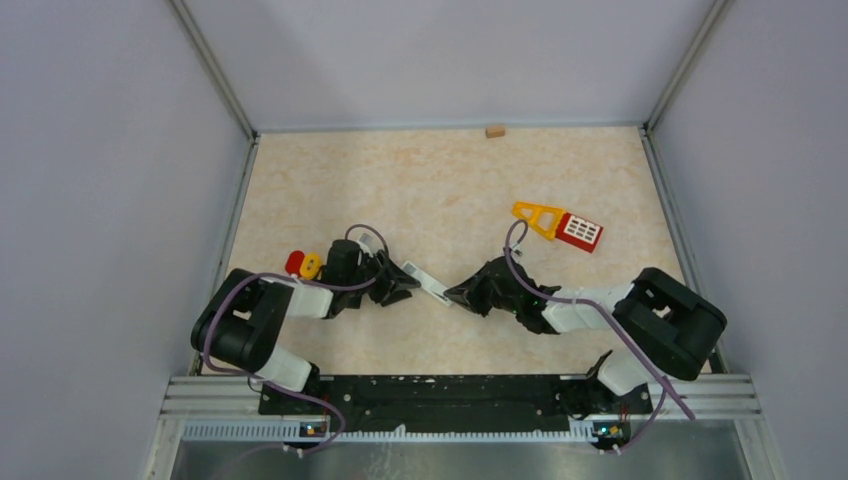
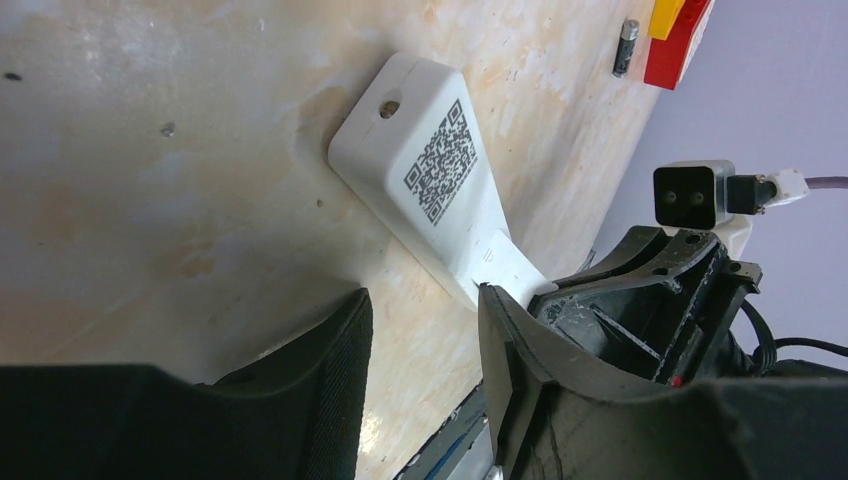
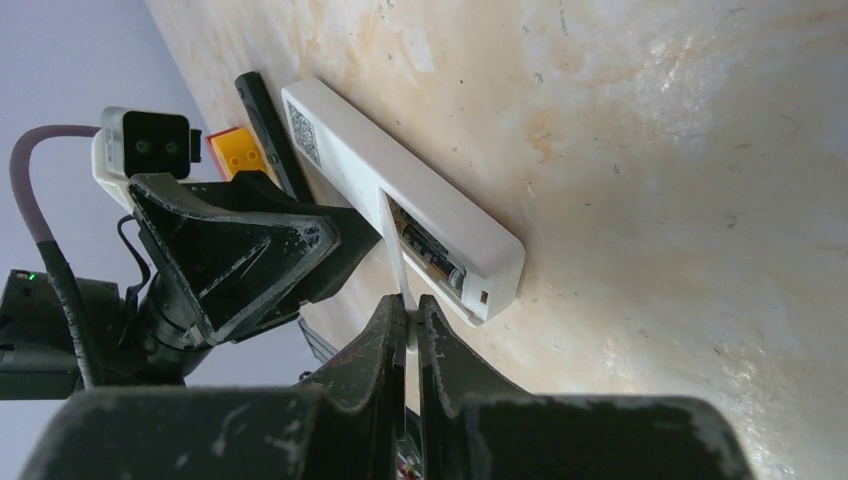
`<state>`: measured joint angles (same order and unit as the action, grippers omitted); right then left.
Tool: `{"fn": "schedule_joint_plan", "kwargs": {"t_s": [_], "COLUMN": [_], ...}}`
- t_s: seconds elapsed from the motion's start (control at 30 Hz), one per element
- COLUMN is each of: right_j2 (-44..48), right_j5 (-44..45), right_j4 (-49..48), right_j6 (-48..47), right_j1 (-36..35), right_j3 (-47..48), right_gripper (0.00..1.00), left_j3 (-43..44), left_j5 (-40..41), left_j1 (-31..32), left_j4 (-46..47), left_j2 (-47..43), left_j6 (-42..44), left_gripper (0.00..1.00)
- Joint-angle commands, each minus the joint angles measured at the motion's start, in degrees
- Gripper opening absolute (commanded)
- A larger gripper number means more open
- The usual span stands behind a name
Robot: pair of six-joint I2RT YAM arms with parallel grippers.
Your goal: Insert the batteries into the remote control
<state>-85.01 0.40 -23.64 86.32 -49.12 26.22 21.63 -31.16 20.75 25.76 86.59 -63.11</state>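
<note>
A white remote [image 1: 428,281] lies on the table between my two grippers. In the left wrist view its back with a QR code [image 2: 432,165] faces up. In the right wrist view its battery compartment is open, with a battery [image 3: 432,252] inside. My right gripper [image 3: 412,300] is shut on the thin white battery cover [image 3: 396,255], held on edge beside the compartment. My left gripper [image 2: 425,300] is open and empty, its right fingertip [image 2: 497,310] by the remote's near end. A loose battery [image 2: 627,47] lies beside a red and yellow block [image 2: 678,38].
A yellow and red toy [image 1: 558,225] lies at the right back. A small brown block [image 1: 494,130] sits at the far edge. A slim dark bar [image 3: 262,112] lies alongside the white remote. Walls enclose the table on three sides.
</note>
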Motion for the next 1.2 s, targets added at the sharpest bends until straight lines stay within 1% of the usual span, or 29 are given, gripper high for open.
{"fn": "schedule_joint_plan", "kwargs": {"t_s": [0.0,0.2,0.4,0.53,0.77,0.9,1.07,1.17], "right_j2": [-1.7,-2.1,-0.5,0.6,2.1,3.2,3.3,2.4], "right_j5": [1.0,0.5,0.7,0.8,0.5,1.1,2.2,2.7], "right_j4": [2.9,3.8,5.6,6.4,7.7,9.5,9.8,8.7], "right_j6": [-1.2,-1.3,-1.2,-1.3,-2.0,-2.3,-2.7,-3.5], "right_j1": [-0.9,-0.8,-0.8,-0.9,-0.8,-0.9,-0.8,-0.7], "right_j3": [0.8,1.7,2.1,2.4,3.2,3.2,3.1,3.3], "right_gripper": [0.08,0.18,0.26,0.34,0.38,0.48,0.49,0.47], "left_j3": [-0.4,-0.1,0.0,0.0,0.3,0.5,1.2,1.6], "left_j5": [-1.2,-1.2,-0.9,-0.8,-0.3,0.3,1.6,2.6], "left_j1": [0.2,0.3,0.3,0.3,0.3,0.3,0.3,0.3], "left_j4": [4.0,3.9,3.5,3.4,3.0,2.3,0.7,0.4], "left_j2": [0.6,1.2,1.5,1.5,1.4,1.1,0.8,0.9], "left_j6": [-0.5,-0.3,-0.3,-0.3,0.0,0.5,1.1,1.1], "left_gripper": [0.47,0.49,0.49,0.50,0.51,0.52,0.54,0.55]}}
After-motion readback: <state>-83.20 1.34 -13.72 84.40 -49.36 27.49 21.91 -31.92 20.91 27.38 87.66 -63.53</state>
